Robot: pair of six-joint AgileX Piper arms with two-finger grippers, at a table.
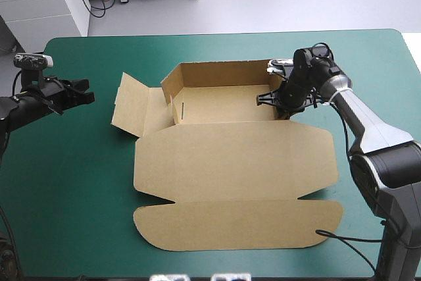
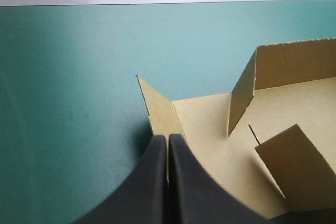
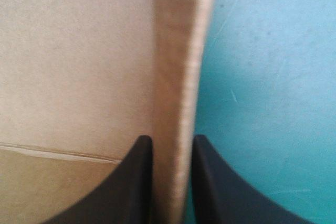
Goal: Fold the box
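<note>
The brown box [image 1: 230,156] lies in the middle of the table. Its back wall [image 1: 223,74] stands upright, its left flap [image 1: 131,103] is half raised, and its lid lies flat toward the front edge. My right gripper [image 1: 279,100] is at the box's right end, closing on the raised right side wall [image 3: 178,51], which runs between the black fingers [image 3: 134,182]. My left gripper [image 1: 79,92] hovers over the cover left of the box, apart from it. Its fingers meet in one arch [image 2: 168,140], pointing at the left flap [image 2: 160,108] just ahead.
Bare teal-green cover [image 1: 66,182] stretches left of the box, under the left arm. A narrower strip [image 1: 368,70] lies to the right of the box. The rounded lid flap [image 1: 237,225] reaches close to the table's front edge.
</note>
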